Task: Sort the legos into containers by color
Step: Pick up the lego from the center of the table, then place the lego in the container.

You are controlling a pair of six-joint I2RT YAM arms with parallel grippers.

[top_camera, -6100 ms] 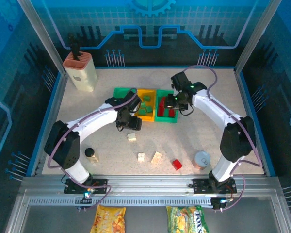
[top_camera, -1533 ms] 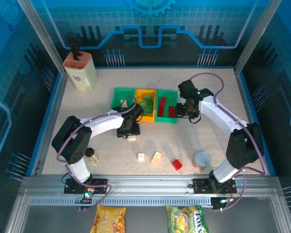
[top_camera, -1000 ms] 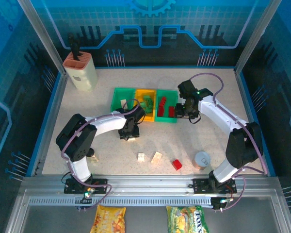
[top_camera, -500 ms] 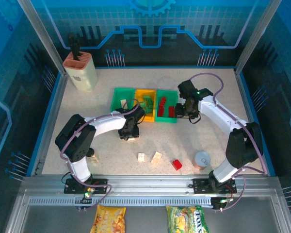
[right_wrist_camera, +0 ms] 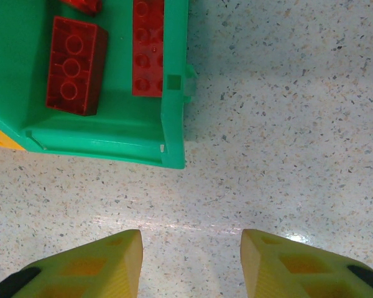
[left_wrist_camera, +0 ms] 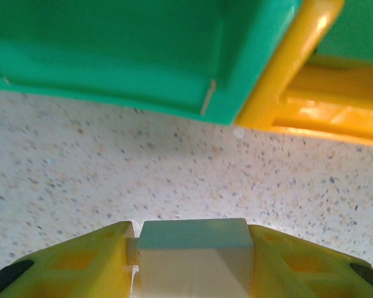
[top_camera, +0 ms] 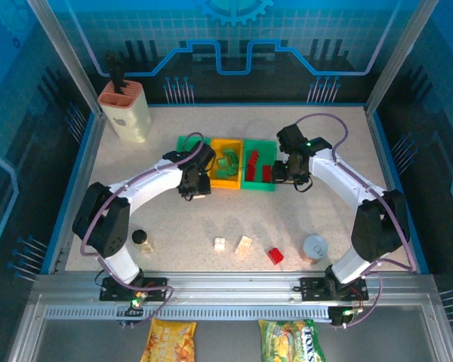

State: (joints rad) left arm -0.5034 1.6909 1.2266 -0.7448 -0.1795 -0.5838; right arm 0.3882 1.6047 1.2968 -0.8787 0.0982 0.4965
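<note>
My left gripper [top_camera: 195, 187] is shut on a cream-white lego [left_wrist_camera: 193, 257], held just above the table in front of the containers. In the left wrist view the left green bin [left_wrist_camera: 143, 56] and the yellow-orange bin [left_wrist_camera: 311, 93] lie straight ahead of it. The yellow-orange bin [top_camera: 226, 172] holds green legos [top_camera: 228, 160]. Red legos [right_wrist_camera: 74, 65] lie in the right green bin [right_wrist_camera: 174, 124]. My right gripper [right_wrist_camera: 191, 248] hangs open and empty over bare table, beside that bin's near right corner [top_camera: 272, 187]. Two cream legos [top_camera: 220, 243] [top_camera: 244, 243] and a red one [top_camera: 275, 256] lie loose near the front.
A grey can [top_camera: 315, 247] stands front right and a small dark bottle [top_camera: 140, 239] front left. The beige knife block [top_camera: 124, 111] is at the back left corner. The left arm's forearm stretches across the table's left half.
The left gripper closed on the cream lego that lay in front of the bins, lifted it off the table and carried it back toward the left green bin. The right arm has moved sideways and a little lower.
</note>
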